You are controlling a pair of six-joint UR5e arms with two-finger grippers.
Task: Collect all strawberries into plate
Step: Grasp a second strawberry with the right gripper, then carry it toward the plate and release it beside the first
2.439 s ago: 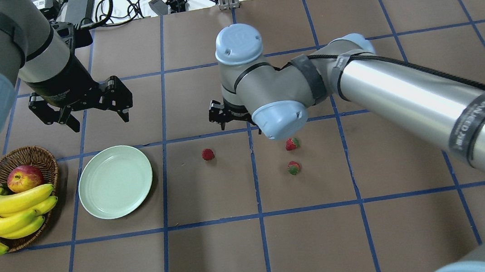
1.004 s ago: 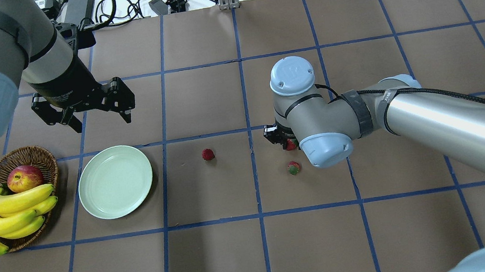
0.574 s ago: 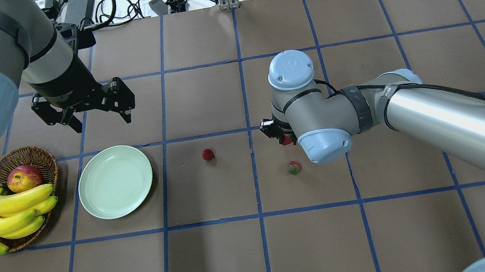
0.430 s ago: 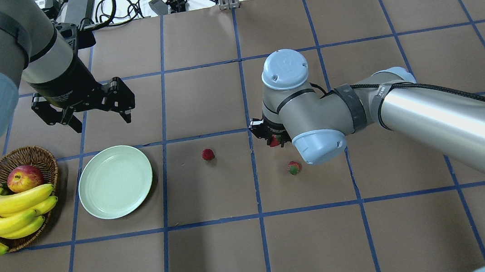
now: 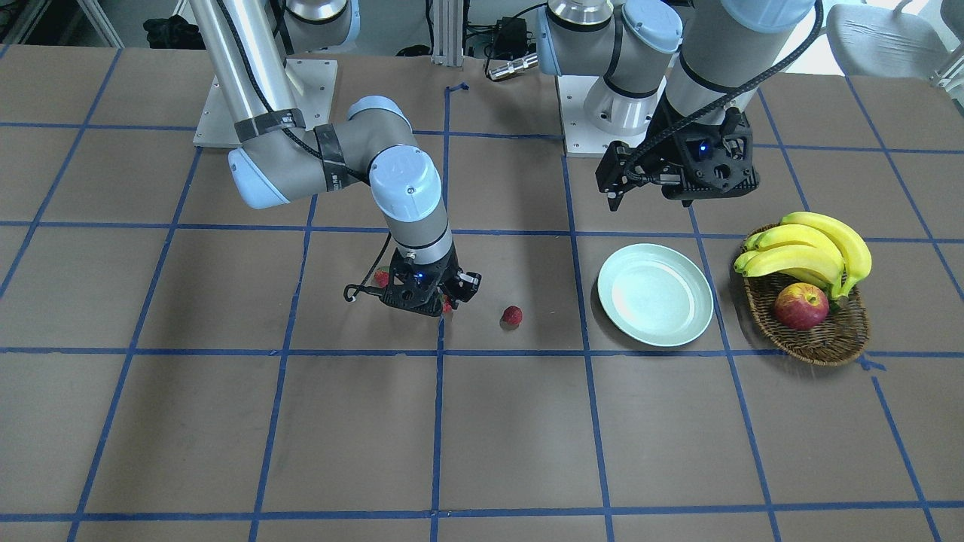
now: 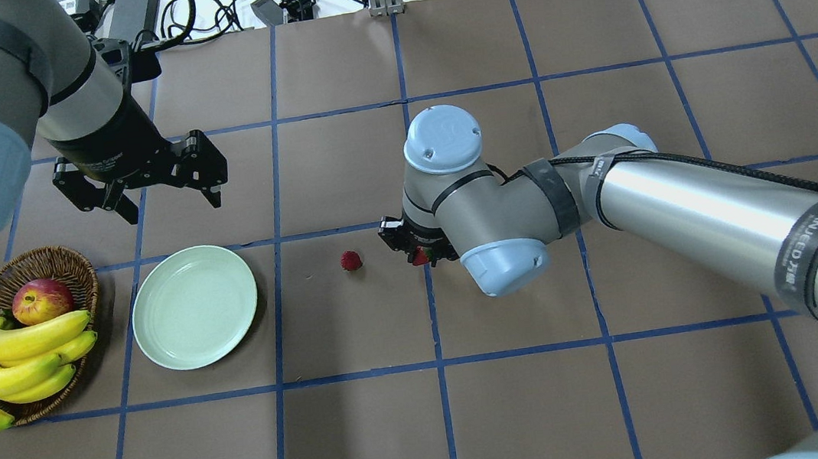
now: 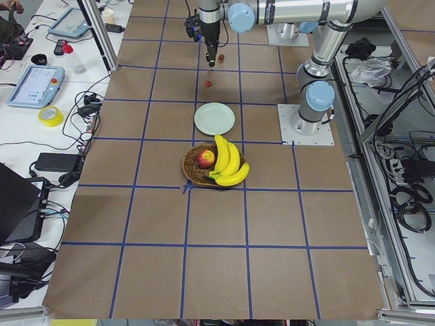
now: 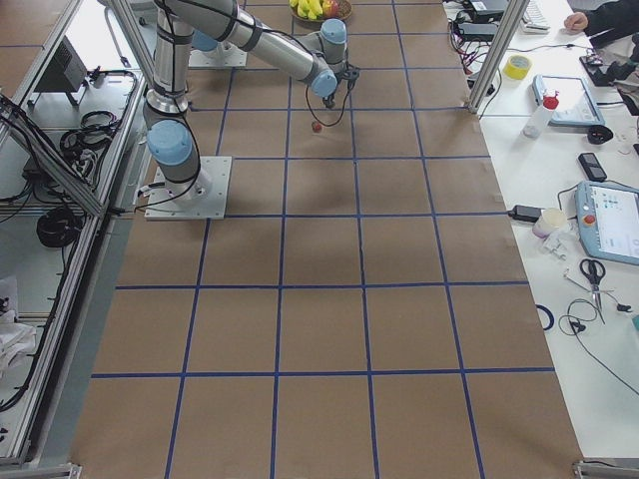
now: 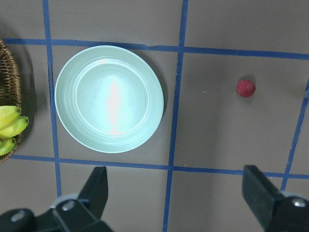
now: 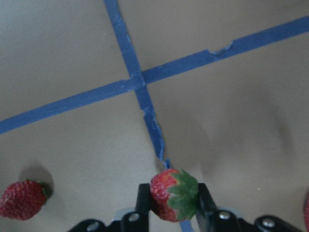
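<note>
1. At mid-table, the right gripper [image 6: 417, 250] pinches a strawberry [image 10: 170, 192] between its two fingers [image 10: 143, 200]. The berry's green top faces the wrist camera. Claw and berry sit over a blue tape line [image 10: 145, 104], close to where it crosses another.
2. Just left of that claw, seen from overhead, a second strawberry [image 6: 351, 260] lies alone on the brown table [image 6: 371, 434]. It is between the right gripper and the plate [image 6: 194, 306], touching neither, and nearer the gripper.
3. A third strawberry [image 5: 382, 278] shows in the front-facing view, lying on the table close by the right gripper, on the robot's side of it. From overhead the right arm [image 6: 683, 206] covers it.
4. The plate is pale green and round, and lies flat on the left part of the table. All three berries are off it.
5. The left gripper [image 6: 167, 198] hangs over the table on the far side of the plate. Its fingers [image 9: 99, 186] are spread wide with nothing between them. Its wrist camera looks straight down on the plate and the second strawberry.
6. A wicker basket [image 6: 74, 267] stands at the far left, just beside the plate. It holds a bunch of bananas [image 6: 23, 358] and an apple [image 6: 41, 300], with the bananas hanging over its near-left rim.
</note>
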